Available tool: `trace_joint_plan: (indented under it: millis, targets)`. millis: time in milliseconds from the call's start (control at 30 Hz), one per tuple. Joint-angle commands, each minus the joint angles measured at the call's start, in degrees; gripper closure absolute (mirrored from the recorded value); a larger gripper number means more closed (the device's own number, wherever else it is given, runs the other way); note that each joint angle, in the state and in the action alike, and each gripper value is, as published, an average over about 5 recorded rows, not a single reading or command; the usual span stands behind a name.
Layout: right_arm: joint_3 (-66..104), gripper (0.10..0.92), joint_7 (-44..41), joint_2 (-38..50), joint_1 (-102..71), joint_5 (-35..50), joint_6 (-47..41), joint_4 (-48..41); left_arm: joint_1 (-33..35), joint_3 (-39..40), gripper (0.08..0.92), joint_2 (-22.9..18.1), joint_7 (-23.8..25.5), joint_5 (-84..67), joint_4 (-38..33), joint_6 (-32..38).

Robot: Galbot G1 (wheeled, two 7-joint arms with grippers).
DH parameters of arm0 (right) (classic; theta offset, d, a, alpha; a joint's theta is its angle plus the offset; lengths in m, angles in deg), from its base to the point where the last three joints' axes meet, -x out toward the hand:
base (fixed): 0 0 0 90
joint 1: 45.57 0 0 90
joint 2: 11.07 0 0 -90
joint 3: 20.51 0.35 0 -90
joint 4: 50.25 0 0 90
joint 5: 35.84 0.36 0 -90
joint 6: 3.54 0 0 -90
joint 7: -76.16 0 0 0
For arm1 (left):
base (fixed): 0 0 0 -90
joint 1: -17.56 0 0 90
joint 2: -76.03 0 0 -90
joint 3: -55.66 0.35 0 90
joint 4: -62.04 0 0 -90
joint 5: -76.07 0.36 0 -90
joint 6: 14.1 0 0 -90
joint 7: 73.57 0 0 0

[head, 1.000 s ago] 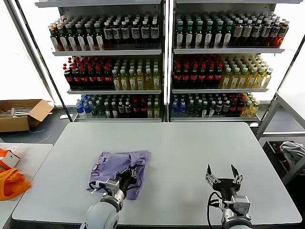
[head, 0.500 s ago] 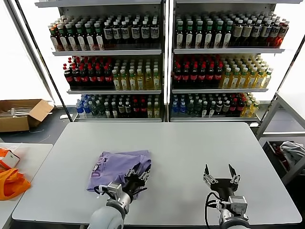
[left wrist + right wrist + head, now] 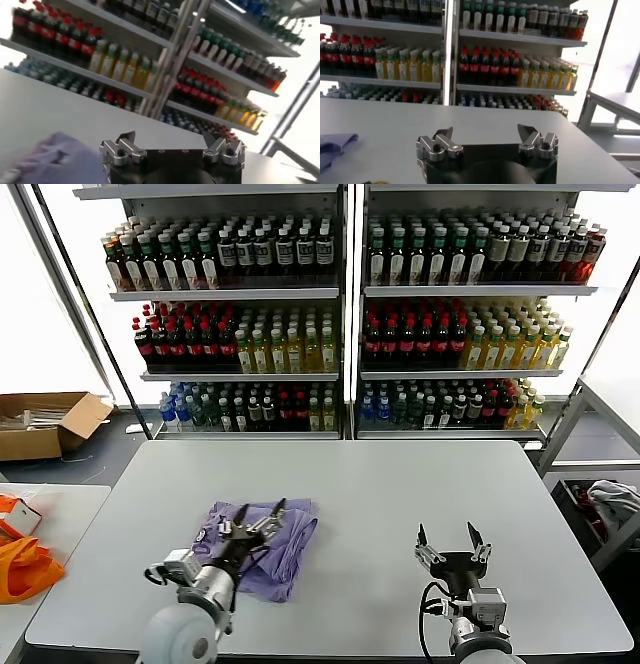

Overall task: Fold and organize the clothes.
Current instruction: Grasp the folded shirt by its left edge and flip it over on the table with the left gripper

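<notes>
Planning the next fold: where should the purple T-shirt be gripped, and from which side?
Probably the left edge of the purple T-shirt, coming from the left. It lies flat and bunched on the table, so only a raised edge offers the fingers a pinch.

1. The clothes — soft, thin lavender knit cloth, matt and creased.
2. The table — smooth, matt pale grey top.
3. The cardboard box — plain matt brown.

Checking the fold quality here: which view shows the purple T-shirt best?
The head view: the whole folded T-shirt lies on the table, with the open left gripper over it. The left wrist view catches only a blurred corner; the right wrist view, an edge.
</notes>
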Motion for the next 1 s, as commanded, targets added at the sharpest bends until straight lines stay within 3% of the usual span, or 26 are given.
trace_joint_plan:
  millis: [33,267,667,1000]
  targets:
    - [-1.01,0.203,-0.02,0.03,0.79,0.07,0.18,-0.65,4.47,-13.27,0.177,6.91,2.82,23.66,7.8,4.14]
    - [-1.77,0.203,0.06,-0.34,1.4,-0.05,0.0,-0.78,4.61,-12.2,0.177,7.3,4.73,20.02,8.29,3.44]
    - [-1.43,0.203,0.11,-0.49,0.32,-0.51,0.33,-0.79,4.28,-11.03,0.177,7.79,7.67,-0.77,7.3,-5.23]
    - [-1.59,0.203,0.03,-0.58,-0.44,-1.09,0.32,-0.54,2.91,-10.42,0.177,7.29,9.1,-2.09,10.4,-5.54]
